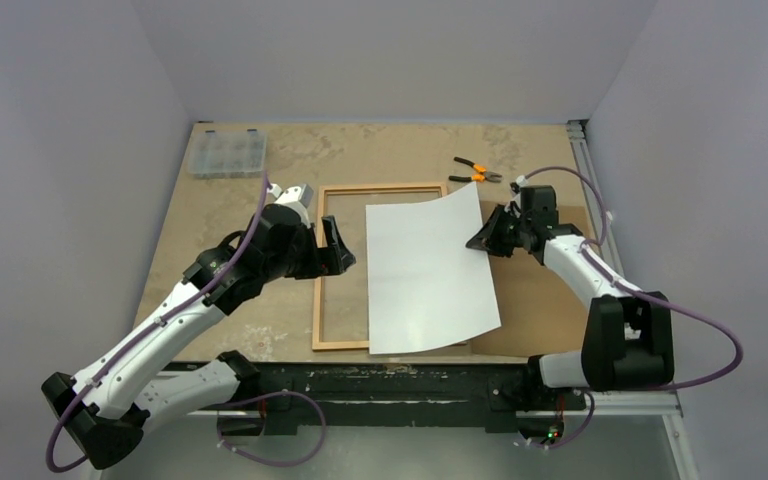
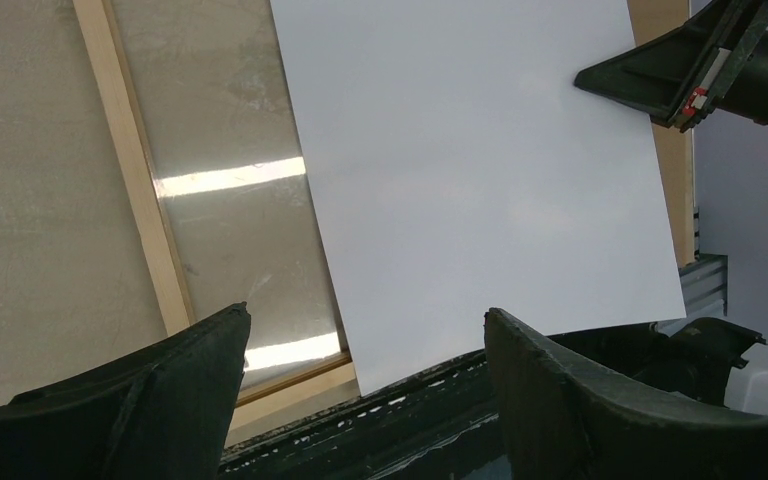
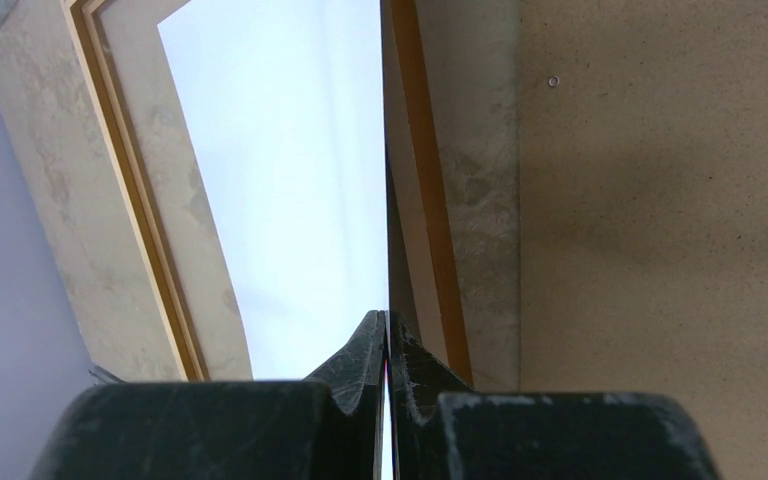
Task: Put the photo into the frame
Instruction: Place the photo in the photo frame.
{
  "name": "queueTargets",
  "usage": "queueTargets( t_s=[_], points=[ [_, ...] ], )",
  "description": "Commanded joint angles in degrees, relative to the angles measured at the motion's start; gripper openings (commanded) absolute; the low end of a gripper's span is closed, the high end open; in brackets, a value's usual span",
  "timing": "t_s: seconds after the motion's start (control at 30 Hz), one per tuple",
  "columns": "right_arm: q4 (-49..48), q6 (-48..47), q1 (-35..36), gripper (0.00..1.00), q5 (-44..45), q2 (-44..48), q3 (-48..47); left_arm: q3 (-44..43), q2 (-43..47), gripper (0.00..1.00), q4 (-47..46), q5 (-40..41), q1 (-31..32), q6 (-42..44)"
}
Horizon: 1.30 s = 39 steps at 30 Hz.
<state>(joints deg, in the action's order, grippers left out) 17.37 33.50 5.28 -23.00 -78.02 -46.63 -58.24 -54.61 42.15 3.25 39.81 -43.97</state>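
Over right part of frame (image 1: 318, 270), photo (image 1: 428, 275) lies white back up, long axis near-to-far like frame's but skewed, near edge overhanging near rail, right side lifted. Right gripper (image 1: 487, 238) pinches that right edge, jaws closed on paper. Left gripper (image 1: 343, 250) hovers spread wide, empty, over frame opening just beside photo's left edge. Judgement: photo needs shifting left and farther, squared to opening; right arm, 1 holder, steers
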Motion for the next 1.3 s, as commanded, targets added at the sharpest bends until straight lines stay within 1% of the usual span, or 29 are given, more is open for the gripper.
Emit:
queueTargets(
  t_s=[0.0, 0.33, 0.93, 1.27],
  points=[
    [-2.9, 1.7, 0.0, 0.00, 1.3, -0.8, -1.9, -0.1, 0.8, 0.84, -0.1, -0.6, -0.2, -1.0],
    [-5.6, 4.6, 1.2, 0.00, 1.3, -3.9, -3.3, -0.4, 0.8, 0.84, 1.1, -0.4, -0.3, -1.0],
    [-8.6, 8.8, 7.6, 0.00, 4.1, -10.3, -7.3, -1.0, 0.5, 0.84, 2.5, 0.5, -0.3, -1.0],
    [-11.4, 11.2, 10.4, 0.00, 5.4, -12.6, -7.5, -0.9, 0.5, 0.84, 2.7, 0.4, -0.3, -1.5]
  ],
)
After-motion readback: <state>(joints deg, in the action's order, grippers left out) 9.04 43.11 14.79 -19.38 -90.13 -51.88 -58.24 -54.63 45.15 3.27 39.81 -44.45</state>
